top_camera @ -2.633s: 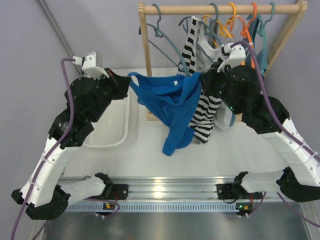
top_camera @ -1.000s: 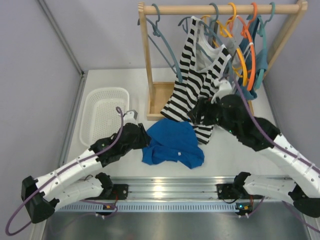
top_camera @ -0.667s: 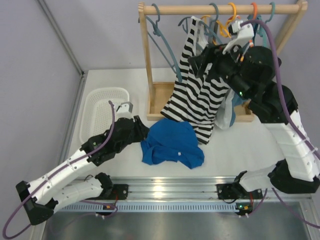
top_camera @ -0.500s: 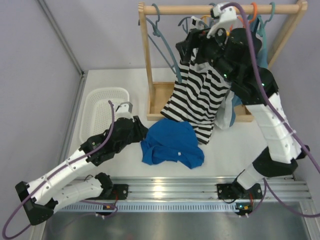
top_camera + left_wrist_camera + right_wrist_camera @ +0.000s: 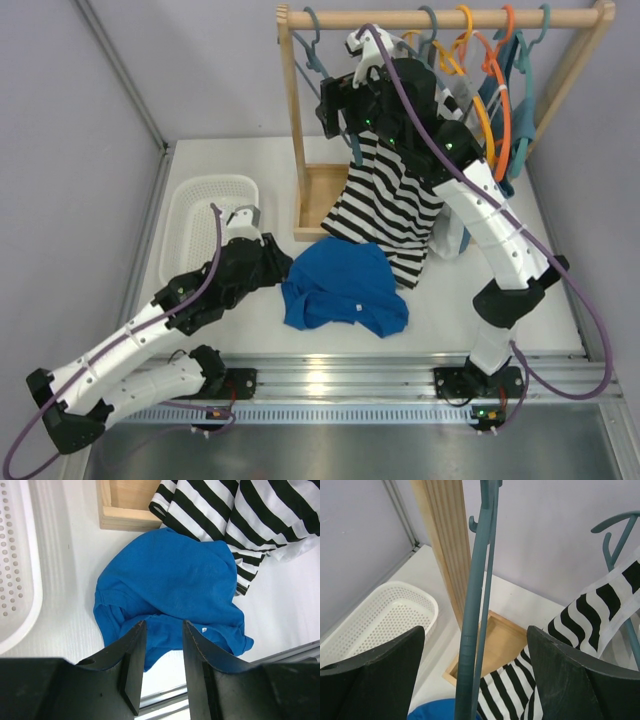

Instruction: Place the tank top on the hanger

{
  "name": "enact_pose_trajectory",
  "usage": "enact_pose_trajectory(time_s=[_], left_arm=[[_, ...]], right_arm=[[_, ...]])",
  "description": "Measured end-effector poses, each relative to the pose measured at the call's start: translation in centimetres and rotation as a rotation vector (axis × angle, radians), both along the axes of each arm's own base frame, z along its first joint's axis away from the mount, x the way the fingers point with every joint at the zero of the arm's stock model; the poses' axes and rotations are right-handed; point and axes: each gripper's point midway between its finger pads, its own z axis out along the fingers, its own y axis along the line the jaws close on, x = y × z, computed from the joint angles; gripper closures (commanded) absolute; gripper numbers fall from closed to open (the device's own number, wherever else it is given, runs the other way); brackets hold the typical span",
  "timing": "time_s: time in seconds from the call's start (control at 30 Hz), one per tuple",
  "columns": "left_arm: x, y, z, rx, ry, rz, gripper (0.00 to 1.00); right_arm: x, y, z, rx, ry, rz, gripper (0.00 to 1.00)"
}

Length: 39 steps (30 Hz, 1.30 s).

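Tank top (image 5: 345,288) crumpled on bench (image 5: 440,300), 6 o'clock of rack (image 5: 292,120). Left end effector (image 5: 162,625) open above it. Right end effector (image 5: 475,635) open, hanger (image 5: 476,605) between fingers.

The hanger (image 5: 476,580) hangs untouched within the spread end effector (image 5: 475,635), wooden post (image 5: 445,545) just behind it

Top cam: fixed, high, behind arm bases; looks down & fwd over whole worktop (image 5: 235,160) to rack (image 5: 292,120) at frame top. L wrist cam: close, straight down past L hand (image 5: 162,627) onto tank top (image 5: 170,580); basket (image 5: 15,580) at left edge. R wrist cam: raised, v. close to hanger (image 5: 470,630) mid-frame, looking down. All 3 share basket, striped top (image 5: 395,190).
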Motion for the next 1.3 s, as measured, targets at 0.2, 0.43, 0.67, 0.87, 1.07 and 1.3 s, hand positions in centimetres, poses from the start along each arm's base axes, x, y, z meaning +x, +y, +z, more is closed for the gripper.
enact_pose_trajectory(time_s=[0.2, 0.43, 0.67, 0.87, 1.07, 1.3], left_arm=[[-0.1, 0.1, 0.0, -0.001, 0.000, 0.000, 0.60], [-0.3, 0.4, -0.3, 0.009, 0.009, 0.002, 0.60], [-0.4, 0.5, -0.3, 0.002, 0.013, 0.008, 0.60], [-0.5, 0.7, -0.3, 0.002, 0.014, 0.011, 0.60], [-0.6, 0.9, -0.3, 0.003, 0.012, 0.014, 0.60], [-0.7, 1.0, -0.6, 0.011, 0.018, 0.015, 0.60]], right_arm=[[0.1, -0.1, 0.0, -0.014, -0.010, -0.002, 0.24], [0.3, -0.1, 0.0, -0.023, -0.015, -0.007, 0.35], [0.8, 0.8, -1.0, -0.040, -0.005, -0.002, 0.41], [1.2, 1.0, -1.8, -0.056, 0.005, -0.021, 0.48], [1.4, 0.7, -1.7, -0.066, -0.004, -0.044, 0.65], [1.6, 0.3, -1.6, -0.090, -0.020, -0.060, 1.00]])
